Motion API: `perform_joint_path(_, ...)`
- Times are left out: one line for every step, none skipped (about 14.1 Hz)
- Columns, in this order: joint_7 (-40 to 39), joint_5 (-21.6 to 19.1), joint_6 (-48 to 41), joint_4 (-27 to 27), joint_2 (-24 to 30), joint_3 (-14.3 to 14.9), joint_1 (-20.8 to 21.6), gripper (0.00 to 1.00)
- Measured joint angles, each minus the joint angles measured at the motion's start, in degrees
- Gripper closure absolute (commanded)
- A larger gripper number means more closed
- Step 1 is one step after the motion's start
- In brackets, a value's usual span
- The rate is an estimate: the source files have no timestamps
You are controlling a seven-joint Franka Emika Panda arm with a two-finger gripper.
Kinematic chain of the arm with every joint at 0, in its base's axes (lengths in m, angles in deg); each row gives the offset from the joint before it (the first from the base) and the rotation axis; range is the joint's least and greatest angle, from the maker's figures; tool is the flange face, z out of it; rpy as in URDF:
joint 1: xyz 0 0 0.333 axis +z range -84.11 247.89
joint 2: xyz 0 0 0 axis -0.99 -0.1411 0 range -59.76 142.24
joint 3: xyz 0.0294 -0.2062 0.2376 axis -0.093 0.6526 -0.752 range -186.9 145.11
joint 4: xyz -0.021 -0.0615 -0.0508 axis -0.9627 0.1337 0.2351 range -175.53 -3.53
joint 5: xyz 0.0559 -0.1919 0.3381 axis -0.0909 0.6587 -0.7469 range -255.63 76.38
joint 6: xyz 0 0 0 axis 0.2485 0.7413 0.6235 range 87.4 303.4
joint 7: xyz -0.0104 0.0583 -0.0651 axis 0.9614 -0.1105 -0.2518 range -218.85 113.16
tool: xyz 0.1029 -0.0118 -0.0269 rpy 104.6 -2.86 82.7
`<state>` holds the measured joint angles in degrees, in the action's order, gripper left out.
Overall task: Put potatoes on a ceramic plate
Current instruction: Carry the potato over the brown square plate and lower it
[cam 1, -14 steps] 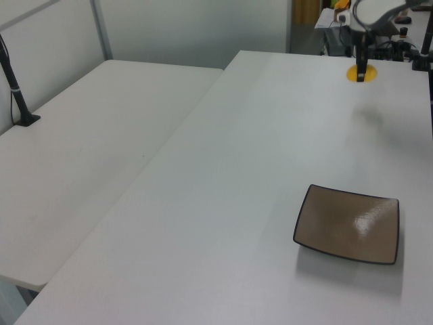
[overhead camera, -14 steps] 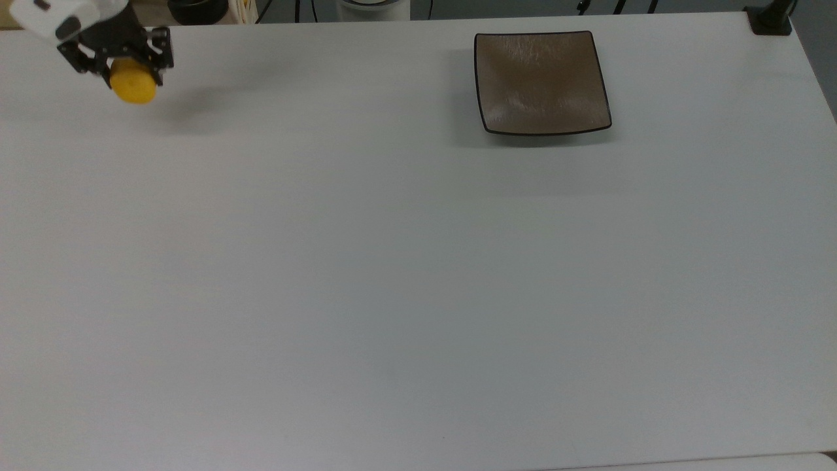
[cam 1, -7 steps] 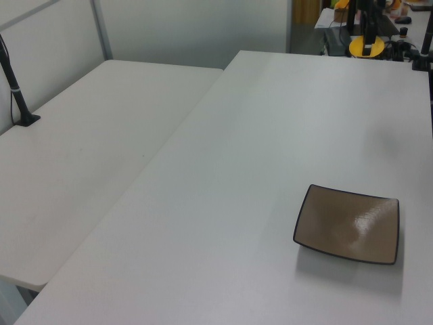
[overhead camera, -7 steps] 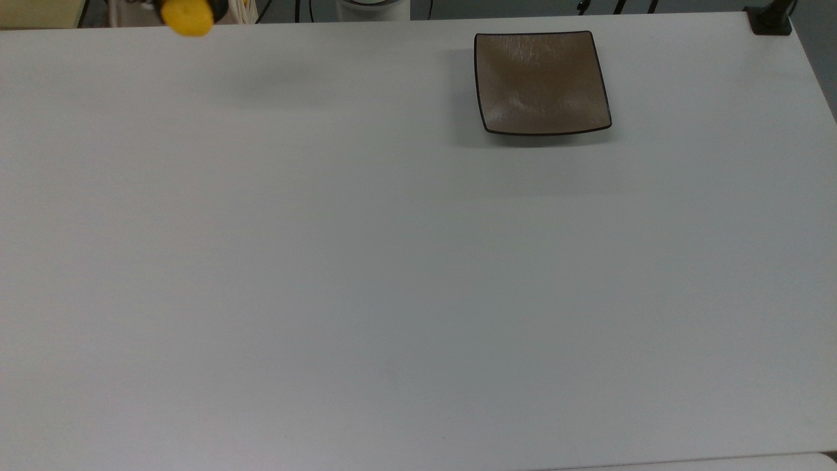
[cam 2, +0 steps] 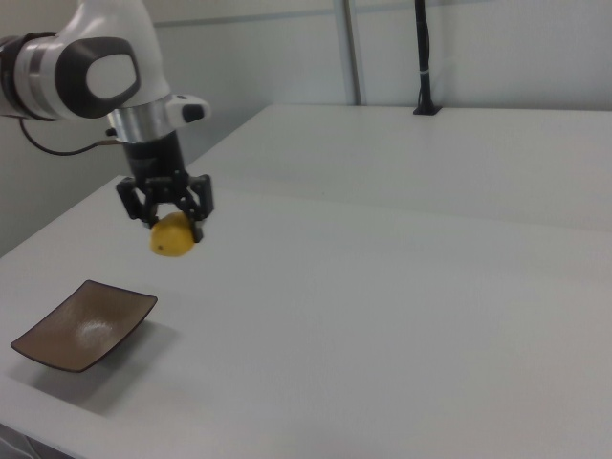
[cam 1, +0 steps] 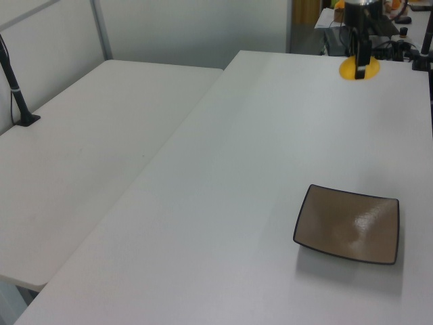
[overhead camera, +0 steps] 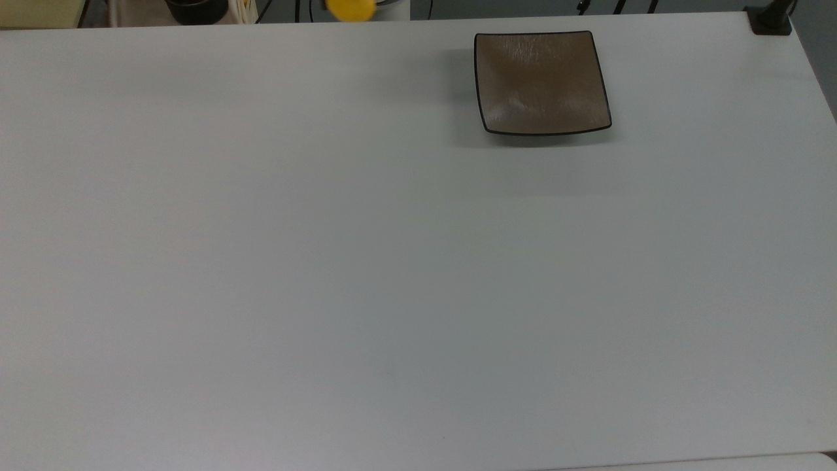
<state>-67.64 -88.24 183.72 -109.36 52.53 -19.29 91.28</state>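
My tool (cam 2: 172, 229) is clenched on the yellow potato (cam 2: 173, 236), holding it in the air above the white worktop (overhead camera: 392, 261). In the right view it hangs up and to the right of the square brown plate (cam 2: 84, 324), which sits near the worktop's edge. Bare worktop lies between them, open on every side.

Two white tables (cam 1: 101, 156) stand side by side before a pale panelled wall (cam 1: 189, 27); a black pole (cam 2: 422, 57) is clamped at one edge.
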Motion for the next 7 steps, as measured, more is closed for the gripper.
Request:
perform_joint_path(2.7, -0.9, 0.0, -0.3, -0.5, -2.6, 0.2, 0.79)
perform_joint_path(5.7, -1.5, 0.0, -0.5, -1.3, -4.8, 0.6, 0.79)
perform_joint_path(7.9, -1.7, 0.0, -0.5, -2.0, -5.9, 1.3, 0.79)
perform_joint_path(10.4, -1.8, 0.0, -0.6, -2.9, -6.6, 2.6, 0.79)
perform_joint_path(13.8, -1.8, 0.0, -0.6, -4.6, -7.1, 4.8, 0.79)
perform_joint_path(15.8, -1.8, 0.2, -0.6, -5.7, -7.2, 6.1, 0.79)
perform_joint_path(17.9, -1.8, 0.7, -0.7, -6.8, -7.2, 7.4, 0.79)
